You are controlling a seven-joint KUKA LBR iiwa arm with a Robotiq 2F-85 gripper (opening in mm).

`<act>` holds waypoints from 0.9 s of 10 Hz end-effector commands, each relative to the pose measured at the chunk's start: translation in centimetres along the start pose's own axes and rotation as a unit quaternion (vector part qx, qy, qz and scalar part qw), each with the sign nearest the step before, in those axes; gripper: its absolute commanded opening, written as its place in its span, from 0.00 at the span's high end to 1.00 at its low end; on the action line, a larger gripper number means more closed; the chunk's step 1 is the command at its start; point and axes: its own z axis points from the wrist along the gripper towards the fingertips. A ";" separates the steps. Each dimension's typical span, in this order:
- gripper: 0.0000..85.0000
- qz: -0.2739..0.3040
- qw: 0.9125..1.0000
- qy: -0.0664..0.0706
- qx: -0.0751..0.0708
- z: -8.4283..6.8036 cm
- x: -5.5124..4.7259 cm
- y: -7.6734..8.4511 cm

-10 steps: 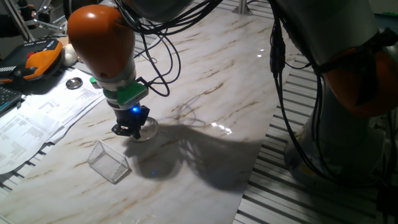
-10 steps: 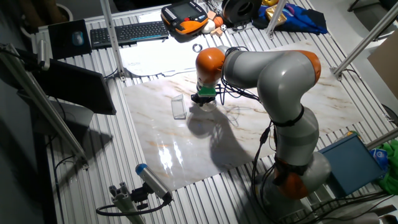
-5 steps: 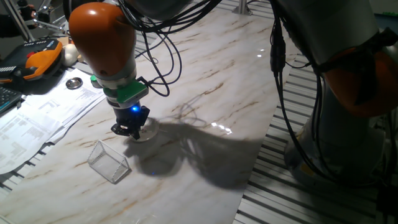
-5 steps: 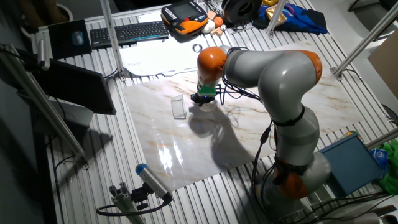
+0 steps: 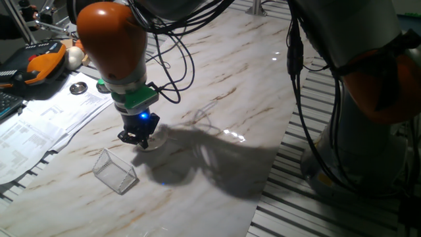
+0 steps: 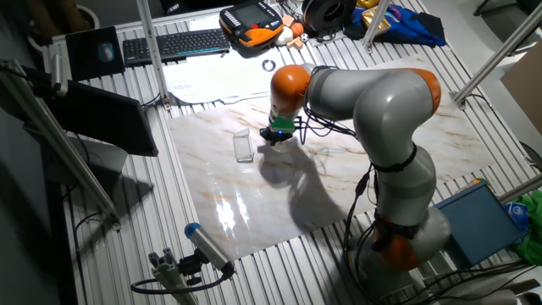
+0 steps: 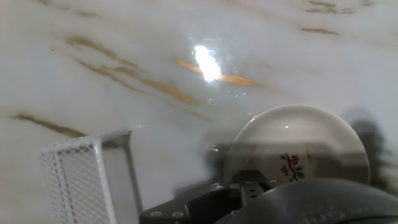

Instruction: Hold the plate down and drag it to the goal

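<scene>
1 thin, light plate (image 7: 298,144) lies flat on the slick marble desk (image 5: 217,79), just right of the goal (image 5: 115,171). My pincer (image 5: 137,139) presses its near rim; its tips are shut. It will probably slide easily if I bear down near centre.

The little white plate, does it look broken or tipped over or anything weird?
No, nothing stands out. The plate lies flat and whole on the marble table, with a small red-berry sprig painted on it. The gripper sits right over it, and the see-through goal box stands apart, nearby.
</scene>
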 end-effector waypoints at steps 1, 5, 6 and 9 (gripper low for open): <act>1.00 -0.004 1.000 0.003 0.006 -0.3 0.1 0.1; 1.00 -0.030 0.999 -0.001 0.033 -0.4 0.0 0.1; 1.00 -0.047 0.997 -0.011 0.060 -0.4 0.0 0.1; 1.00 -0.095 0.994 0.003 0.059 -0.4 0.0 0.1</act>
